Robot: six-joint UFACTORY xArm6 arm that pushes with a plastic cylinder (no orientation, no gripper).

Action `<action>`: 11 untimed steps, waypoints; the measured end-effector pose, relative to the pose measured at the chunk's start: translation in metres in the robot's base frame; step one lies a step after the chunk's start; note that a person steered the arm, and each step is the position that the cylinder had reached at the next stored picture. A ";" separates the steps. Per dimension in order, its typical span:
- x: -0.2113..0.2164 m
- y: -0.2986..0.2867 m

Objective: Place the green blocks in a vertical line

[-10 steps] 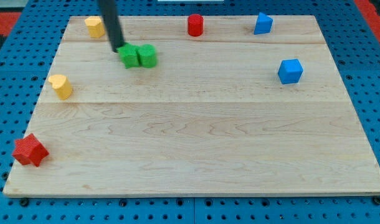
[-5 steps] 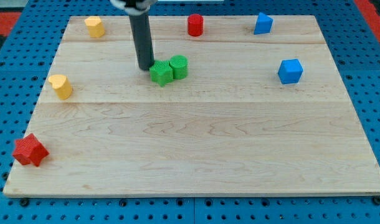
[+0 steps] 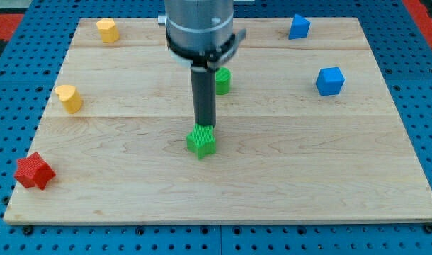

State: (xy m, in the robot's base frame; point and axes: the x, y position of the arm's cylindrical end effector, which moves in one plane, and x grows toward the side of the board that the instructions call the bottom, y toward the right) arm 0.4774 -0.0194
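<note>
A green star-shaped block (image 3: pixel 201 140) lies near the middle of the wooden board (image 3: pixel 273 177). A green cylinder (image 3: pixel 222 81) stands above it toward the view's top, slightly to the right, partly hidden behind my rod. My tip (image 3: pixel 205 126) touches the top edge of the green star block. The two green blocks are well apart, one roughly above the other.
Two yellow blocks sit at the left: one (image 3: pixel 107 30) at the top, one (image 3: pixel 69 98) at mid-height. A red star block (image 3: pixel 34 171) is at the lower left. Two blue blocks (image 3: pixel 299 26) (image 3: pixel 330 81) sit at the upper right. The arm hides the top centre.
My tip has pushed the green star block down and right, away from the green cylinder, which also shifted a little right. The arm's body now covers the red cylinder at the top.
</note>
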 end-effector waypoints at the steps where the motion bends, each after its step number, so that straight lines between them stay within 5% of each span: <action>1: -0.017 0.000; 4: -0.035 -0.063; 6: 0.026 -0.050; 10: -0.004 0.032; 11: 0.031 0.063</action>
State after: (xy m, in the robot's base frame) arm 0.5084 0.0440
